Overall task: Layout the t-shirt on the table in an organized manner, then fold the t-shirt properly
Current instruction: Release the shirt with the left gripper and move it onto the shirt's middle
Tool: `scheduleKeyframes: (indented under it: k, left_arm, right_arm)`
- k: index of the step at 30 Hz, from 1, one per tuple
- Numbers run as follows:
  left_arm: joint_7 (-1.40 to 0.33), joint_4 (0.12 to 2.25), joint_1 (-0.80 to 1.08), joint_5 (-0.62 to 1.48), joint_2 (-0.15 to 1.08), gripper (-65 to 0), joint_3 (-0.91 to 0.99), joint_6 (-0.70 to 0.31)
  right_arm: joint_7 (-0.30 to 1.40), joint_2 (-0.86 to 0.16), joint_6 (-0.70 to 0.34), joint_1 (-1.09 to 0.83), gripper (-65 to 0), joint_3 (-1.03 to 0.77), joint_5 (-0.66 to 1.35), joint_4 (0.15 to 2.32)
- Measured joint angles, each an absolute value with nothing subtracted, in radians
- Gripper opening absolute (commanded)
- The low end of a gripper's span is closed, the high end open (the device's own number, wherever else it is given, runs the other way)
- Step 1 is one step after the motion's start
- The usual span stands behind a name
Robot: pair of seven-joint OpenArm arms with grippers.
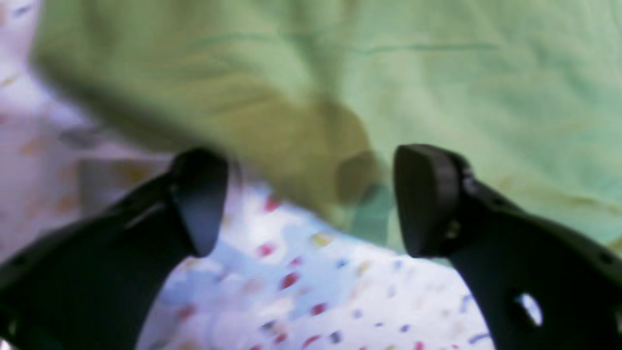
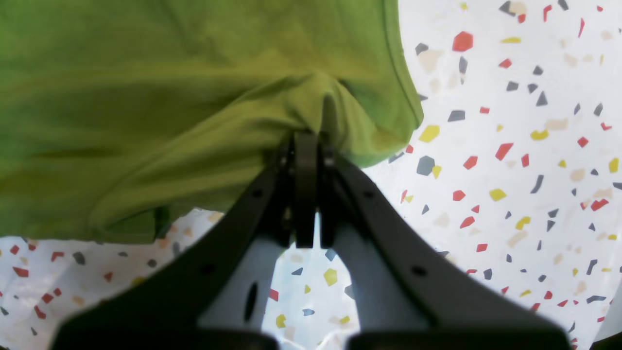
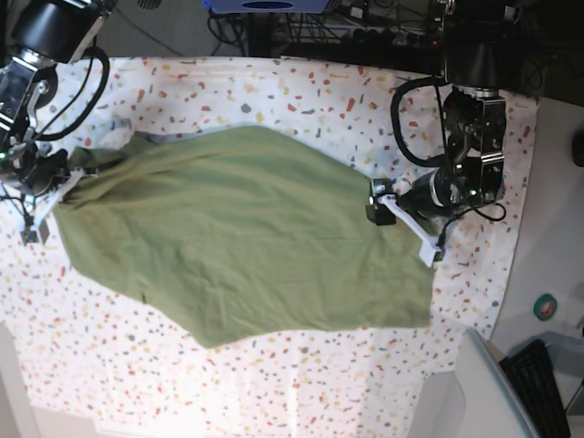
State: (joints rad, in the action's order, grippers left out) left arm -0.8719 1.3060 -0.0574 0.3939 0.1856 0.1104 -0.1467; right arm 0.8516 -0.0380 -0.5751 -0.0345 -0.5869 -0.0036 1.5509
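Note:
The olive-green t-shirt (image 3: 237, 228) lies spread and slanted across the speckled table (image 3: 274, 87), with wrinkles toward its left end. My right gripper (image 2: 306, 141) is shut on a bunched fold of the t-shirt (image 2: 170, 97) near a hemmed corner, over the table (image 2: 510, 170). In the base view that gripper (image 3: 57, 193) sits at the shirt's left end. My left gripper (image 1: 311, 194) stands open over the edge of the t-shirt (image 1: 437, 73), nothing between its fingers, above the table (image 1: 316, 291). It shows at the shirt's right edge in the base view (image 3: 401, 228).
A plain grey-white surface (image 3: 557, 228) borders the table on the right, with a small green round object (image 3: 546, 307) and a keyboard (image 3: 557, 374) near it. Cables and dark equipment (image 3: 365, 27) line the far edge.

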Motion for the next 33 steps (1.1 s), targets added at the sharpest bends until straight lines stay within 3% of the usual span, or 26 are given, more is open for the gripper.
scheduleKeyframes:
  k: [4,7,9,12,16,17,20,22,25,28,33]
  left_arm:
    - [-0.87,1.396,0.002,0.392,0.186,-13.5,0.252,-0.141]
    - [-0.869,1.504,0.047,0.393,0.188,-15.0,0.3,-0.141]
    - [-0.869,1.58,0.065,0.393,0.185,-20.1,0.297,-0.142]
    - [-0.862,1.657,0.065,0.395,0.173,-32.7,0.247,-0.146]
    - [-0.865,1.614,0.014,0.394,0.107,-60.6,0.074,-0.144]
    - [-0.863,1.578,-0.005,0.394,0.081,-65.0,0.029,-0.148]
    - [-0.857,1.448,-0.059,0.398,0.017,-65.0,-0.062,-0.15]
    - [-0.761,1.348,-0.085,0.386,0.001,-65.0,-0.122,-0.151]
    - [-0.612,1.209,-0.112,0.246,-0.004,-65.0,-0.201,-0.131]
    - [-0.553,1.124,-0.117,0.131,-0.016,-65.0,-0.233,-0.081]
    - [-0.549,1.135,-0.106,0.11,0.002,-65.0,-0.234,-0.08]
  right_arm:
    - [0.848,-0.009,-0.573,-0.096,-47.9,-0.638,0.008,1.661]
    - [0.846,0.043,-0.572,-0.154,-46.2,-0.691,0.033,1.755]
    - [0.852,0.072,-0.572,-0.195,-46.2,-0.69,0.036,1.792]
    - [0.882,0.081,-0.573,-0.22,-46.2,-0.689,0.041,1.813]
    - [0.87,0.083,-0.572,-0.22,-46.7,-0.693,0.037,1.814]
    - [0.836,0.083,-0.573,-0.217,-48.6,-0.692,0.037,1.822]
    - [0.778,0.068,-0.567,-0.18,-59.4,-0.651,0.028,1.855]
    - [0.767,0.042,-0.573,-0.142,-65.0,-0.563,0.041,1.841]
    - [0.763,0.004,-0.576,-0.049,-65.0,-0.464,0.047,1.692]
    - [0.763,-0.024,-0.57,0.003,-65.0,-0.477,0.037,1.533]
    - [0.763,-0.04,-0.561,-0.142,-65.0,-0.567,0.031,1.481]
